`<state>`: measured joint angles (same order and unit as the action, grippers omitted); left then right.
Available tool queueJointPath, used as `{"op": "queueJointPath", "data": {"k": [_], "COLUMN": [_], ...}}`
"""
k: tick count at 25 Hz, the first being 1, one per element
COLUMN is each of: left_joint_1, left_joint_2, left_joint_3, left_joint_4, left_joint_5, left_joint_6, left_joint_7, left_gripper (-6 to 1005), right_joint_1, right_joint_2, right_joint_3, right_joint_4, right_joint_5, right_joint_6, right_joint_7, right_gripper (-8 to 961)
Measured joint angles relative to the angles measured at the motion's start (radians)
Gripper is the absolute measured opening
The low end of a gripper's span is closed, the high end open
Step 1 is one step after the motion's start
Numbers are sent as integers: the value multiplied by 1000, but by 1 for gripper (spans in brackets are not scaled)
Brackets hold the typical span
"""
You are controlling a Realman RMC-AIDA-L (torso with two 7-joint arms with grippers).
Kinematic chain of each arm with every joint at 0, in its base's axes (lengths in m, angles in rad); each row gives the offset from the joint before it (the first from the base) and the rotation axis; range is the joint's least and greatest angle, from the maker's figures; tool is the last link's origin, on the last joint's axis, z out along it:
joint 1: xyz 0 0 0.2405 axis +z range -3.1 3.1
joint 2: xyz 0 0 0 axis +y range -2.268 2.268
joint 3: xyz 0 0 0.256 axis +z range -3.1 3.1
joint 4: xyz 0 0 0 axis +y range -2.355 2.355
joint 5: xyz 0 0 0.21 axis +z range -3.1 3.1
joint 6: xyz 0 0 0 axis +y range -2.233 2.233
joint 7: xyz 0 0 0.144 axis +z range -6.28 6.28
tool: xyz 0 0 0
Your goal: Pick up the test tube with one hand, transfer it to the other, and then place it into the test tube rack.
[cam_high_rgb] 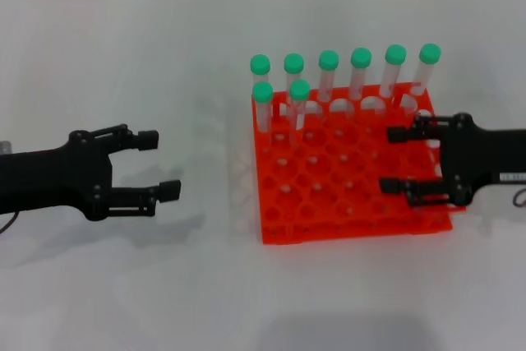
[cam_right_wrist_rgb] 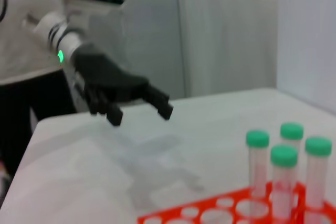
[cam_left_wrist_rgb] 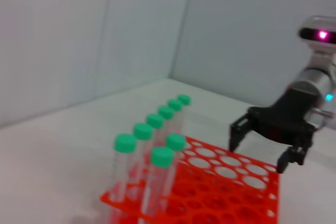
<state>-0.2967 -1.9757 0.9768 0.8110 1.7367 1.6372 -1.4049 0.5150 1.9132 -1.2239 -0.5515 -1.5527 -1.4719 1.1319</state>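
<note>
We see the right gripper (cam_high_rgb: 396,159) over the right edge of the test tube rack (cam_high_rgb: 345,203), fingers spread wide w/ nothing between them; in the left wrist view the same gripper (cam_left_wrist_rgb: 258,151) hangs just above the rack's (cam_left_wrist_rgb: 210,192) holes, jaws apart. Left gripper (cam_high_rgb: 159,166) hovers above the table (cam_high_rgb: 123,55), well apart from the rack on its left side, fingers also spread & empty; the right wrist view shows it (cam_right_wrist_rgb: 140,110) w/ a green light on its wrist. We count eight green-capped tubes standing upright in the rack: six in the back row, two in the next row at the left end. Front-left tube (cam_high_rgb: 263,106) stands beside its neighbour (cam_high_rgb: 298,104). Which one is the task's test tube we can't tell, all look alike; none is held by either gripper
</note>
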Motion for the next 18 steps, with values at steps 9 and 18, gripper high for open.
{"op": "queueJointPath", "data": {"k": [9, 18], "left_joint_1": [-104, -134], "left_joint_2": [25, 26], "left_joint_3": [-30, -33], "left_joint_4": [-15, -24], "left_joint_5": [132, 176], "left_joint_6": [105, 111], "left_joint_7": [-39, -40], "left_gripper": [894, 893], "right_joint_1": [-1, -3], "right_joint_2": [-34, -41], "right_joint_3": [0, 4], "right_joint_4": [1, 1], "right_joint_5": [-86, -103], "right_joint_6": [-52, -63], "right_joint_7": [30, 40], "right_gripper": [813, 816]}}
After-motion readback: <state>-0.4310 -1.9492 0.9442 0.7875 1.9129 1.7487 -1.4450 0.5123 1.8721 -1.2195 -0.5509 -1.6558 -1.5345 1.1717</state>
